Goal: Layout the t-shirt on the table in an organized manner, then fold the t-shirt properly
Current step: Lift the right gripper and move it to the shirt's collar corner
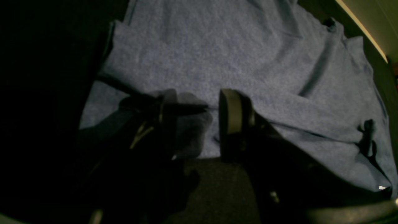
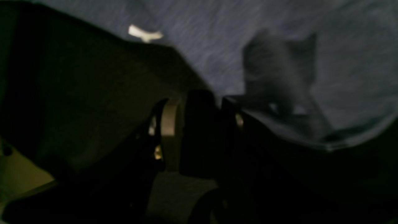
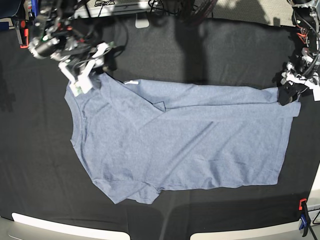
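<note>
The t-shirt [image 3: 190, 140] lies spread flat on the black table [image 3: 200, 50], plain side up, with no lettering showing. One sleeve is folded in near the upper middle. My left gripper [image 3: 287, 95] is at the shirt's upper right corner. In the left wrist view it [image 1: 199, 118] is open, with a bunch of the shirt [image 1: 217, 56] against one finger and a gap to the other. My right gripper [image 3: 82, 80] is at the upper left shoulder corner. The right wrist view is dark and blurred; the gripper [image 2: 192, 124] sits at the shirt's [image 2: 217, 46] edge.
A white label [image 3: 131, 81] shows at the shirt's upper left edge. A red clamp [image 3: 20, 32] is at the far left table edge and a red and blue clamp [image 3: 302, 212] at the lower right. Cables lie along the back edge [image 3: 150, 7].
</note>
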